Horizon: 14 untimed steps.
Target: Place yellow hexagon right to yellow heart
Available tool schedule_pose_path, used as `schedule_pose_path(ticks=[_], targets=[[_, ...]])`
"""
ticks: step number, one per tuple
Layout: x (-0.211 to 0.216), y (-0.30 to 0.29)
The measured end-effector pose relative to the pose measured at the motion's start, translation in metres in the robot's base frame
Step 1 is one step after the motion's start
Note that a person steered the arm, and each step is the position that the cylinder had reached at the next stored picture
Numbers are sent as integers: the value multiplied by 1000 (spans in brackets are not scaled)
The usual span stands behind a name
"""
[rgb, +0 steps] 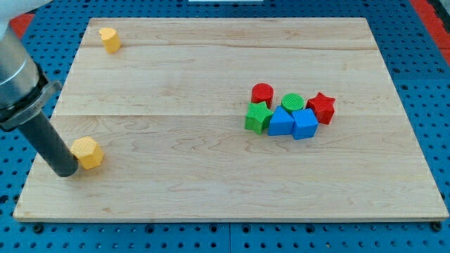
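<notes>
Nearest us, my tip (65, 171) rests on the counter (211, 190), touching the yellow hexagon (88, 152) just to its right; no fingers exist here, only a rod. Far above the tip sits the yellow heart (110, 39). Well right of the tip, red, green and blue blocks cluster. Most of the push seems left. No containers show.

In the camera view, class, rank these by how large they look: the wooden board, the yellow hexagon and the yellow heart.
1. Wooden board
2. Yellow hexagon
3. Yellow heart
The hexagon may look bigger partly because it appears nearer the camera.
</notes>
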<state>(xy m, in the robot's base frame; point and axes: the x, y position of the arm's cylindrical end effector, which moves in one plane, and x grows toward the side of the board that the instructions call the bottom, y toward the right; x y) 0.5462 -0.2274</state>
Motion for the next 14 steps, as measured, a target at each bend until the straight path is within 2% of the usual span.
schedule_pose_path(ticks=[1, 2, 4, 5, 6, 7, 8, 9, 10, 12, 13, 14], targets=[[14, 1], [6, 11], [-101, 8], [-67, 8], [-59, 33], [-103, 44], [-167, 12], [-158, 11], [-130, 18], [-227, 38], [-236, 38], [-221, 34]])
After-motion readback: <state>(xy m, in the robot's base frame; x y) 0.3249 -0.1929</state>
